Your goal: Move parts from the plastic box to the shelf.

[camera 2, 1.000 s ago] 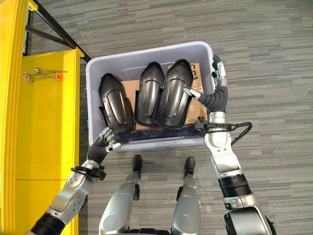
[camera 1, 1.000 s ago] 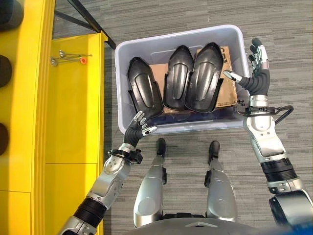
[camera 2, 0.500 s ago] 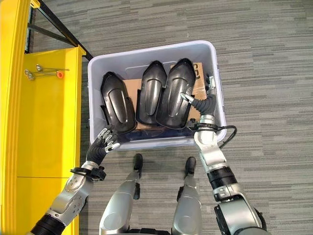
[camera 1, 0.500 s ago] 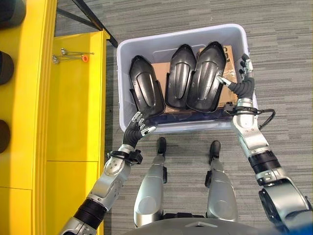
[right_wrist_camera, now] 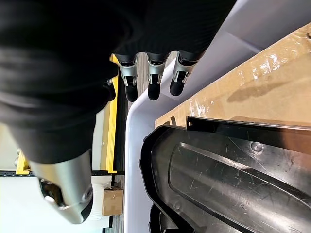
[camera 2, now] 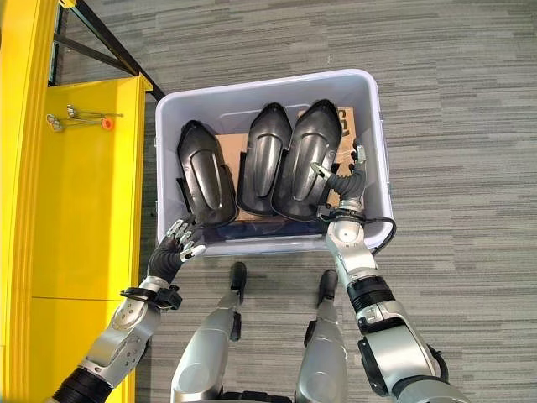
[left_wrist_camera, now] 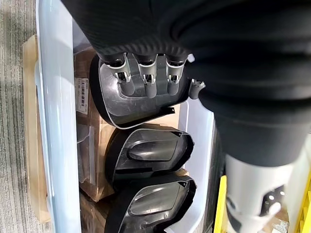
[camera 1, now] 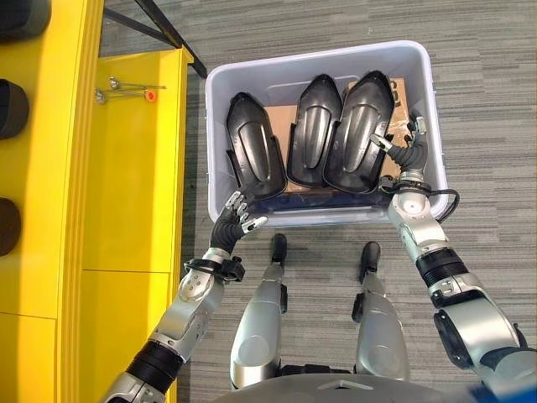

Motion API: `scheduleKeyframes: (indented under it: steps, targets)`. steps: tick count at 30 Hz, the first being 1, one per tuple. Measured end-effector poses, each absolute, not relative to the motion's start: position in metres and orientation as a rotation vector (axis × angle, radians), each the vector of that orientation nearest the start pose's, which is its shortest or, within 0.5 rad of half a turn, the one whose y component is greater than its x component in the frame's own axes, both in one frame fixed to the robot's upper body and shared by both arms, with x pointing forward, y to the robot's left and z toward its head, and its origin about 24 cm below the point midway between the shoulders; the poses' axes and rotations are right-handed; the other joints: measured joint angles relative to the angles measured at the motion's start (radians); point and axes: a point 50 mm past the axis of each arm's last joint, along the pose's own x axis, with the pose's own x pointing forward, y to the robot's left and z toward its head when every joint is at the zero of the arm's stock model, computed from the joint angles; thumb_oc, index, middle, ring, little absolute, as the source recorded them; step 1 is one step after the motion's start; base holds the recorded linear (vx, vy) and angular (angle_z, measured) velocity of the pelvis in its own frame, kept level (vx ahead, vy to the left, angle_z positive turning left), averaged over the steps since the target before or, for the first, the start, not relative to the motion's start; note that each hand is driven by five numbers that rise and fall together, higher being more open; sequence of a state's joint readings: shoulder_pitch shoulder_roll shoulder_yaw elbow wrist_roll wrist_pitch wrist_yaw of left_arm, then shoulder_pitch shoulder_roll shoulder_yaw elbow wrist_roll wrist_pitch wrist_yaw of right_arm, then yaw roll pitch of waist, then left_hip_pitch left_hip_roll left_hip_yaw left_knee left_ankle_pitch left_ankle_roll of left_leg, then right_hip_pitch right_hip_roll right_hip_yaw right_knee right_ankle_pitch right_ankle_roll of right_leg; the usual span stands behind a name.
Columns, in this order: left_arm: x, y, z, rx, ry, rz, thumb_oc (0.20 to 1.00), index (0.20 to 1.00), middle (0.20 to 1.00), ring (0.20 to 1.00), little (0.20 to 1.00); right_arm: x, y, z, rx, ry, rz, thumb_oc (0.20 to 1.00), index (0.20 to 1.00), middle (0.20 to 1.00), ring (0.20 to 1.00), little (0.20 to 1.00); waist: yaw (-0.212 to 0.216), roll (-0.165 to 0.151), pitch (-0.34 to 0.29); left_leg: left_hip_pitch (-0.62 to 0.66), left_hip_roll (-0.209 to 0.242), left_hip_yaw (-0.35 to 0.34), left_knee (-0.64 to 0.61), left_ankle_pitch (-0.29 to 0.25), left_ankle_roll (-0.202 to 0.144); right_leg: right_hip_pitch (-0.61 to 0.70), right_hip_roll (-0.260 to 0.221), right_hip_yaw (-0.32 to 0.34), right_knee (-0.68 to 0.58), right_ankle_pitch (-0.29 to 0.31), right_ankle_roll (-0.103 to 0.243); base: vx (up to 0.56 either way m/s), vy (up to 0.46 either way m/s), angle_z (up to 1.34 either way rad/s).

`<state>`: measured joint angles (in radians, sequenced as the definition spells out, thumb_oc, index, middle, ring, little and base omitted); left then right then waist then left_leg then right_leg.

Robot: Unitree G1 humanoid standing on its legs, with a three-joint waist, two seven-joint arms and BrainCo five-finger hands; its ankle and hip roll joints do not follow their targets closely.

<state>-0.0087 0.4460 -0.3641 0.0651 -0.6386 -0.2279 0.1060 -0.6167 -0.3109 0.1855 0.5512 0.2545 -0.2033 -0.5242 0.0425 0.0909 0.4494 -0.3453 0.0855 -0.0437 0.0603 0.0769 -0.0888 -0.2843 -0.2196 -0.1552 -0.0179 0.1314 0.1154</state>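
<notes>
The plastic box [camera 1: 214,126] is sitting on the grey carpet, holding three black moulded parts laid side by side over a cardboard sheet [camera 1: 273,113]. The left part [camera 1: 252,157] is lying apart from the others, nearest the box's left wall; the middle part [camera 1: 313,128] and the right part [camera 1: 359,132] are overlapping at their edges. All three are inside the box, none on the shelf.

The yellow shelf [camera 1: 126,185] is standing just beside the box's left wall, w/ a few small metal pins and an orange cap [camera 1: 148,95] lying on its far end.

The left hand [camera 1: 235,220] is hovering at the box's near left corner, fingers relaxed and spread, gripping nothing. The right hand [camera 1: 403,144] is now reaching inside the box by its right wall – 1 s ago it was outside that wall – fingers loosely spread, thumb close to the right part's edge, nothing pinched. The left hand is staying put.
</notes>
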Motion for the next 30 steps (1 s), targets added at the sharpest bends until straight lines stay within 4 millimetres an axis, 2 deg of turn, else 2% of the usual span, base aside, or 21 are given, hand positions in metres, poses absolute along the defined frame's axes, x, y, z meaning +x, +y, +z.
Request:
scheduleKeyframes:
  steps: [14,17,22,28,30]
  targets:
    - [0.242,0.164,0.032,-0.196,0.032,-0.154,1.000,1.000,1.000,1.000,1.000,0.369,-0.194,0.104,-0.111,-0.136,-0.446,1.000,1.000,1.000,1.000,1.000,0.004,0.001,0.001,-0.017,-0.001,0.001,0.015,-0.001,0.002,-0.012,0.000,0.002,0.001,0.005,-0.001,0.00,0.000,0.00]
    - [0.242,0.164,0.032,-0.197,0.034,-0.153,1.000,1.000,1.000,1.000,1.000,0.373,-0.194,0.106,-0.121,-0.127,-0.456,1.000,1.000,1.000,1.000,1.000,0.005,0.002,0.001,-0.021,0.000,0.002,0.015,-0.001,0.002,-0.018,0.001,0.004,0.001,0.006,0.000,0.00,0.000,0.00]
    - [0.244,0.159,0.034,-0.195,0.025,-0.171,1.000,1.000,1.000,1.000,1.000,0.383,-0.202,0.094,-0.116,0.009,-0.525,1.000,1.000,1.000,1.000,1.000,0.011,0.017,0.023,-0.024,-0.001,0.003,0.016,-0.001,0.002,-0.020,0.001,0.005,0.001,0.007,0.000,0.00,0.000,0.00]
    - [0.248,0.153,0.038,-0.169,0.012,-0.202,1.000,1.000,1.000,1.000,1.000,0.391,-0.225,0.110,-0.192,0.017,-0.604,1.000,1.000,1.000,1.000,1.000,0.025,0.024,0.037,-0.078,-0.002,-0.009,0.061,-0.005,0.002,-0.060,0.001,0.003,0.030,0.004,-0.006,0.00,0.001,0.03]
    - [0.250,0.150,0.040,-0.169,0.003,-0.214,1.000,1.000,1.000,1.000,1.000,0.396,-0.232,0.126,-0.236,0.008,-0.639,1.000,1.000,1.000,1.000,1.000,0.030,0.030,0.054,-0.118,-0.002,-0.017,0.101,-0.016,0.002,-0.091,0.001,0.003,0.055,-0.002,-0.010,0.01,0.003,0.06]
